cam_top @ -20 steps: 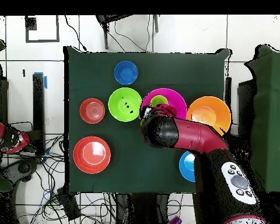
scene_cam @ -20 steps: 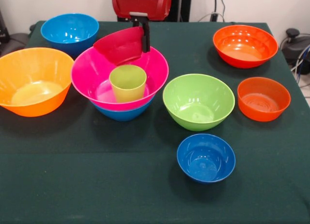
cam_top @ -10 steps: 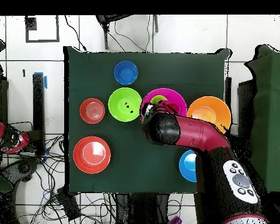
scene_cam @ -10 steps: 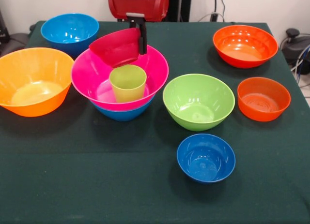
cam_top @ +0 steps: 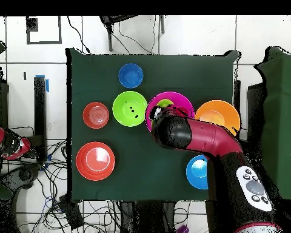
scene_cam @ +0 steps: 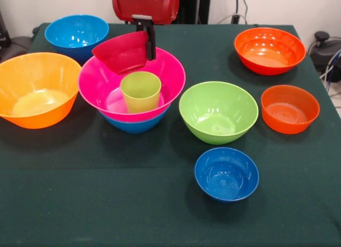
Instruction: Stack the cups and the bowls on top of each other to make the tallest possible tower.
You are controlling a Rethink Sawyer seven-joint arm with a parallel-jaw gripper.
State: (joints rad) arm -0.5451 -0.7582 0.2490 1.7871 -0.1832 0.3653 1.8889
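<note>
The gripper (scene_cam: 148, 41) comes down from the red arm (cam_top: 199, 138) at the top edge of the front view and is clamped on the rim of a small crimson bowl (scene_cam: 121, 52), which hangs tilted on its side above the far part of the pink bowl (scene_cam: 101, 79). Only one dark finger (scene_cam: 151, 42) shows fully. From overhead the arm covers the gripper and the crimson bowl only partly.

The lime cup (scene_cam: 140, 90) stands upright inside the pink bowl, which sits in a blue bowl (scene_cam: 136, 124) of which only the lower edge shows. The green bowl (scene_cam: 218, 112) rests on the table (scene_cam: 106, 193) just beside this stack. The large orange bowl (scene_cam: 36, 88) is partly cut off at the picture's edge.
</note>
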